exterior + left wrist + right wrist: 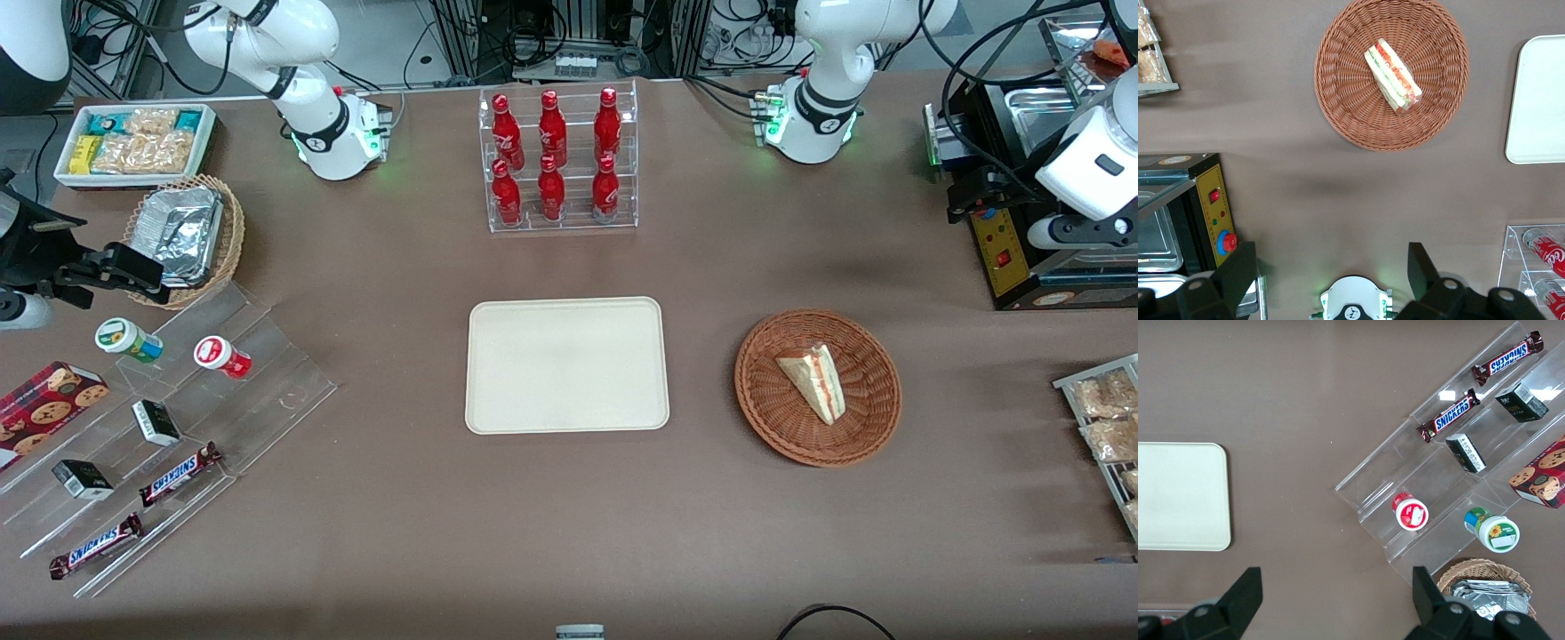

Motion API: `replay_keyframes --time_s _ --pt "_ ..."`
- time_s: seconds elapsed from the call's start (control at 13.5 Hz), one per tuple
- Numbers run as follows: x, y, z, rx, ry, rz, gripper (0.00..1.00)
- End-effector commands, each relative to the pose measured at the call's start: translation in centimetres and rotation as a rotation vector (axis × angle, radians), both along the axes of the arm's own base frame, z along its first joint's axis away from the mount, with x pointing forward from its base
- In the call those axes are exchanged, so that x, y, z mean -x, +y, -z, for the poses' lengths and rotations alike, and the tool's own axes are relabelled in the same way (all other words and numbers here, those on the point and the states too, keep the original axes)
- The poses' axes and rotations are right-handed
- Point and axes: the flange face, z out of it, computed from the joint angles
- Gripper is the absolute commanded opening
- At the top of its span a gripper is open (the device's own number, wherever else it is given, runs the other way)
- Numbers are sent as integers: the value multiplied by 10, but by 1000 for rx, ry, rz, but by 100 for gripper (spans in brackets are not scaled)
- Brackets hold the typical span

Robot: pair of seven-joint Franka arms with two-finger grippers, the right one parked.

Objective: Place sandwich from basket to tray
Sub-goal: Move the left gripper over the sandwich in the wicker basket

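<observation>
The readable writing was on two chocolate bars (180,474) marked SNICKERS, lying on a clear stepped stand (169,418) toward the parked arm's end of the counter (400,533). The red bottles (552,156) in a clear rack carried white script too small to read in the front view.

The sandwich (813,382) was a triangular wedge of pale bread lying in the basket (765,404), a round shallow one of reddish-brown woven wicker. The front view showed mainly its pale bread face; the left wrist view showed its edge, with red and green filling layers (1393,75). On a clock face around the sandwich in the front view, the tray (567,365) lay at nine o'clock, well apart from the basket: flat, cream, matte, rectangular with rounded corners.

The claw (1330,267) hung high above the counter, well away from the basket (1345,100), its two dark fingers (1238,270) set wide apart and holding nothing. The tray's corner (1538,100) showed in this view also.
</observation>
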Motion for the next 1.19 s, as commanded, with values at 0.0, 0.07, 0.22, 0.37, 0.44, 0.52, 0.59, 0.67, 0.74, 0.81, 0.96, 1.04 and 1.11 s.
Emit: replay_keyframes --time_s 0.0,0.07,0.22,0.37,0.44,0.52,0.59,0.67,0.74,0.81,0.96,1.04,1.11 --pt "2 -1 -7 5 -5 2 100" --pt "0 -3 -5 5 -2 2 100" --pt "-14 -22 20 -60 15 -12 100" --pt "-28 -45 67 -101 6 -138 100" --pt "-32 -55 95 -117 -9 -224 100" --pt "-36 -59 120 -126 -29 -310 100" --pt "-41 -63 146 -134 -49 -412 100" --pt "-42 -70 167 -131 -83 -490 100" --pt "-40 -71 189 -124 -109 -543 100" --pt "-37 -73 208 -112 -128 -604 100" --pt "-35 -74 245 -100 -155 -735 100" --pt "-31 -74 263 -93 -167 -769 100" --pt "-26 -75 277 -75 -189 -808 100"
